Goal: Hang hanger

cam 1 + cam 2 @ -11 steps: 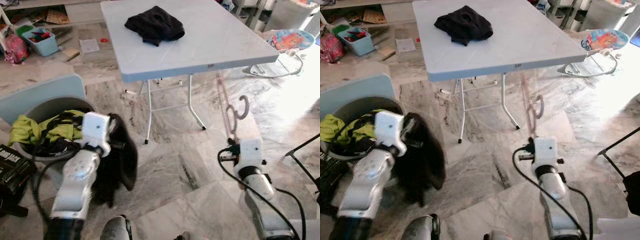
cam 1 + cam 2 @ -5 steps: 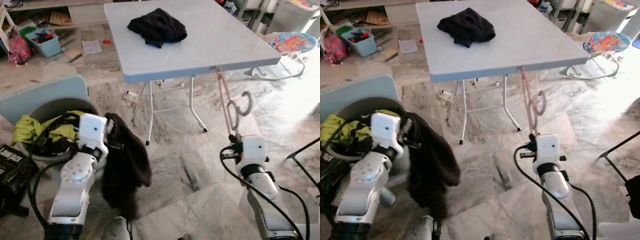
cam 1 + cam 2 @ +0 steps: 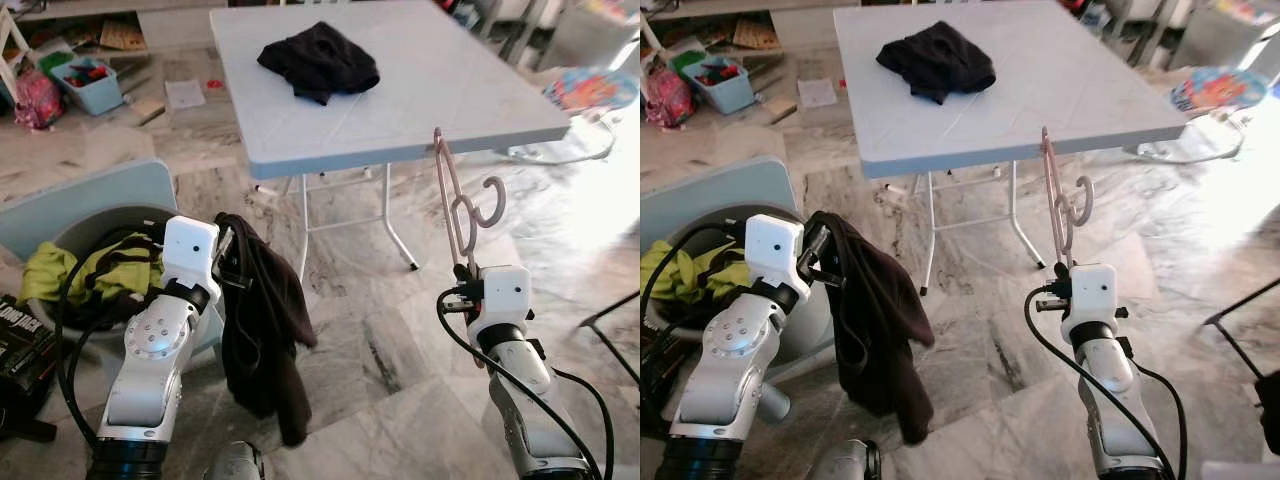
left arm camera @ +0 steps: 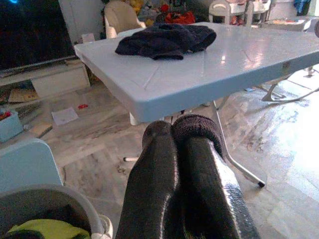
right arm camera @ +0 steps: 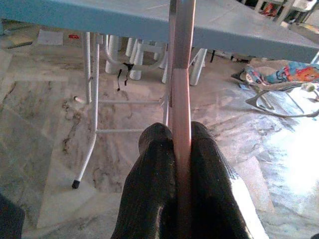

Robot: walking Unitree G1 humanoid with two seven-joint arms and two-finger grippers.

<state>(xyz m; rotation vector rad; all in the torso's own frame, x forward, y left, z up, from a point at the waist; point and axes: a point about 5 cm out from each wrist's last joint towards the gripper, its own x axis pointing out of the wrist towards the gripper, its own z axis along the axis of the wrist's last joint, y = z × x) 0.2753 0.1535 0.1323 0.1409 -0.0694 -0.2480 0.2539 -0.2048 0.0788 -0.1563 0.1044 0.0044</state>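
Hanger point(image 3: 456, 205), pink, is held upright by the right gripper point(image 3: 466, 272); its long axis runs up from the fingers, hook point(image 3: 492, 203) curling toward the robot's right near the top; in the right wrist view the two black fingers point(image 5: 155, 169) are seen pinched on the hanger's bar point(image 5: 180, 114); the left gripper point(image 3: 230, 262) is raised beside it, fingers point(image 4: 158, 164) pressed together on a dark garment point(image 3: 262, 325) that hangs limp toward the marble floor point(image 3: 370, 350); hanger and garment are well apart, garment to the robot's left; a laundry basket point(image 3: 95, 215) with green clothes sits low on the left; further off a blue folding table point(image 3: 450, 100) carries a second black garment point(image 3: 318, 58); no rail is seen, so the hanging spot cannot be told.
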